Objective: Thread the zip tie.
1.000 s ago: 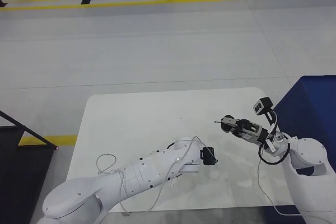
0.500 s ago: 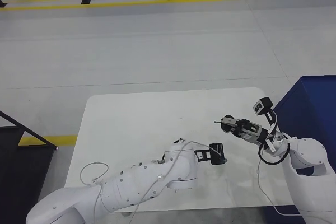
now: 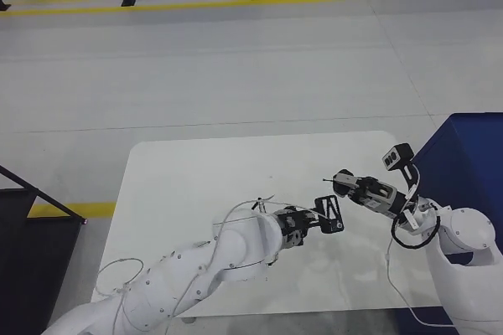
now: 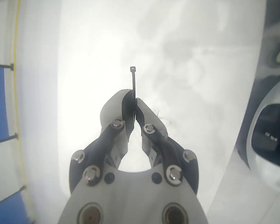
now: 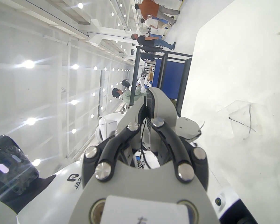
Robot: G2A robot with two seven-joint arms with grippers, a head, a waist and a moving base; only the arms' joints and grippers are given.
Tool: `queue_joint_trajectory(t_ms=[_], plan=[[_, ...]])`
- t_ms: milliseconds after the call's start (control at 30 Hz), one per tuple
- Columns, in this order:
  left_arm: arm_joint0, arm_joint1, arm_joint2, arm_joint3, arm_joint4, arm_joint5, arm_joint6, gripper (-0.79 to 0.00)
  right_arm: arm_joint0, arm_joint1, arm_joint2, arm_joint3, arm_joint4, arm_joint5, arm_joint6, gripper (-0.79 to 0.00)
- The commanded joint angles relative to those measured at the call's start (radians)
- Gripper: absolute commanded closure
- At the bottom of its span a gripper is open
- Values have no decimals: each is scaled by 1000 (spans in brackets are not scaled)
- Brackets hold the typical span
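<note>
aligning step: your left gripper (image 4: pixel 134 97) is clamped on the zip tie (image 4: pixel 133 81), head (image 4: pixel 132 68) out, above the tabletop (image 4: pixel 95 47); right gripper (image 3: pixel 344 181) pinches a thin strip (image 3: pixel 329 180). next, steer its tip into the head.

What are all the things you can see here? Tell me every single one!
zip tie: one, black, pinched in the left gripper, its head end sticking out past the fingertips.
clear bag: one, see-through, lying on the table, a few dark strips inside.
table: one, white, under both arms.
blue panel: one, blue, beside the table.
yellow stripes: two, yellow, on the floor beyond the table.
left gripper: one, grey and black, shut on the zip tie, above the table.
right gripper: one, grey and black, shut, close to the left gripper.
</note>
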Motion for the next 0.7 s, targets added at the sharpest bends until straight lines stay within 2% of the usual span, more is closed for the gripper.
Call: queue_joint_trajectory(t_ms=[0, 67, 333, 367, 433, 567, 667], plan=[[79, 23, -82, -1, -20, -69, 200, 0, -6, 2, 6, -8, 1, 7, 7, 0], [112, 36, -95, 14, 3, -130, 210, 0, -7, 3, 10, -10, 2, 8, 3, 0], [113, 36, -95, 12, 6, -135, 210, 0, -8, 3, 8, -12, 2, 8, 2, 0], [125, 36, -101, 6, -21, -130, 241, 0, -13, 3, 1, -19, 1, 8, 2, 0], [149, 38, -162, 7, -150, -116, 338, 0, -19, 3, 4, -24, -7, -14, -11, 0], [197, 52, -306, 43, -418, -170, 502, 0, -36, 6, 7, -7, -22, -45, -5, 0], [241, 56, -361, 78, -555, -207, 604, 0, -49, 7, 2, 0, -10, -49, 9, 0]])
